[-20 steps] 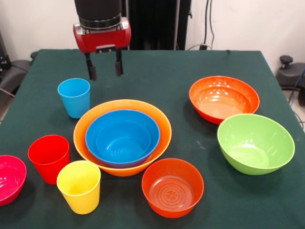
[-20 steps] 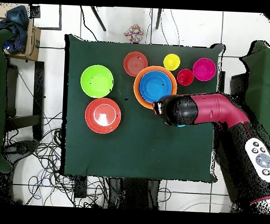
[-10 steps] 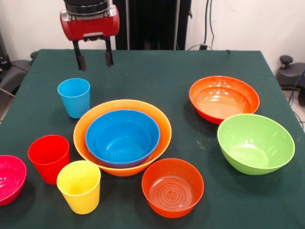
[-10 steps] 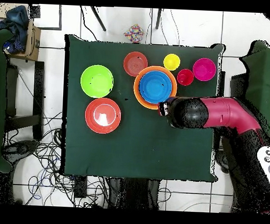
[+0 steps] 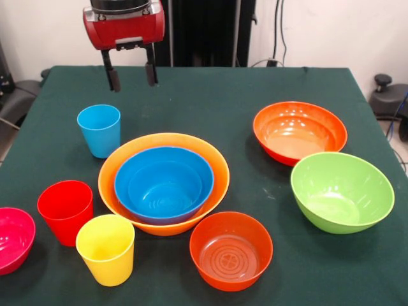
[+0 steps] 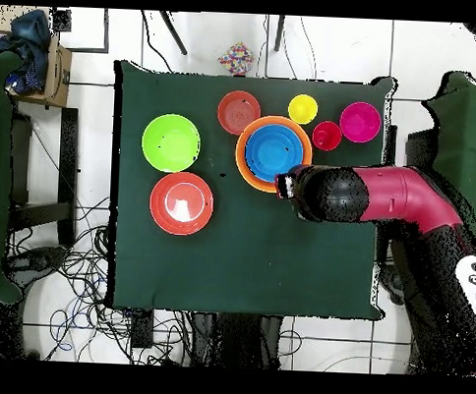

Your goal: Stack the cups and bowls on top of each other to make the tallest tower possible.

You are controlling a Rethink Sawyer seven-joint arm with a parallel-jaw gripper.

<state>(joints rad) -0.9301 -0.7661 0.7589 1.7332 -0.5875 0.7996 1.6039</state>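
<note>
Nearest you, the yellow cup [image 5: 106, 248], the red cup [image 5: 65, 211], the magenta bowl [image 5: 13, 237] and the small red-orange bowl [image 5: 231, 249] stand apart on the table [image 5: 210, 86], none shifted over the last second. Behind them the tower [image 5: 164, 185] is only the blue bowl [image 5: 164, 183] nested in the pale orange bowl [image 5: 210, 159]. To its right sit the lime green bowl [image 5: 342, 190] and the larger red-orange bowl [image 5: 299, 131]. Farther back, note the change: the gripper [image 5: 131, 71] has risen and drifted leftward, jaws open and empty, hanging above and to the right of the light blue cup [image 5: 99, 129]. Judge this as positioning for that cup. The dark green cloth lies flat; cables and tiled floor surround it.
</note>
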